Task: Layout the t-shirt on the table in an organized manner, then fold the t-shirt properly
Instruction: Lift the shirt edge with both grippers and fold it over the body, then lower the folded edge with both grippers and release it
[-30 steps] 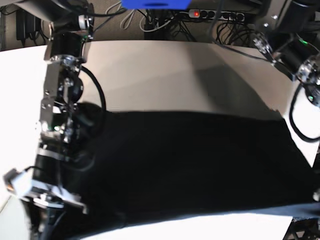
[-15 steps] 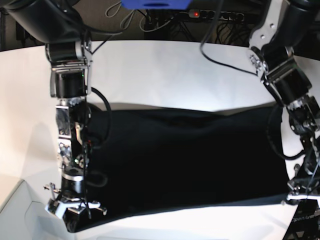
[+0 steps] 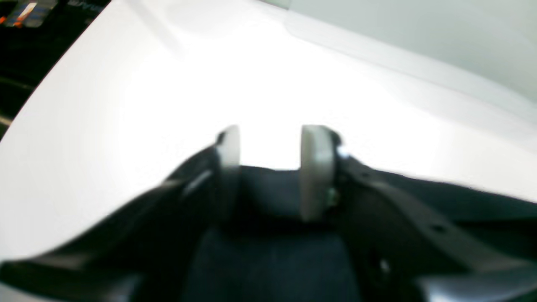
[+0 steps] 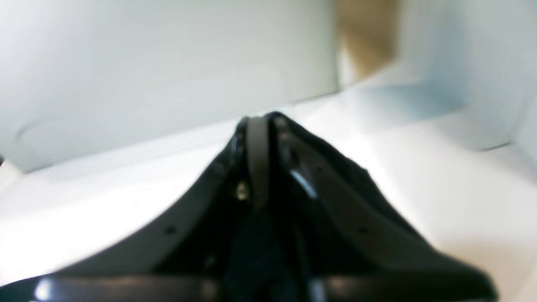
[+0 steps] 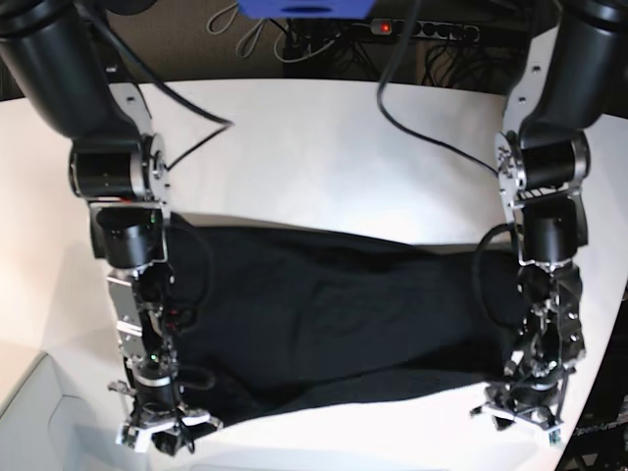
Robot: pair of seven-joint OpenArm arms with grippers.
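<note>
Dark recess seen behind far edge. Power strip [image 5: 424, 29] with red lit switch mounted there, tangle of cables [image 5: 324, 44] hung below. Blue object [image 5: 306, 8] seen at top centre. Pale wall [image 4: 147, 54] and brown patch [image 4: 367, 40] blurred in right wrist view.

The black t-shirt [image 5: 343, 329] lies spread wide, plain side up, across the white table [image 5: 324, 147].

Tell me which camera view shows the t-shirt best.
The base view: the whole t-shirt lies spread across the table between both arms. The left wrist view shows only a blurred dark strip of it behind the left tool; the right wrist view shows a dark fold by the right tool.
</note>
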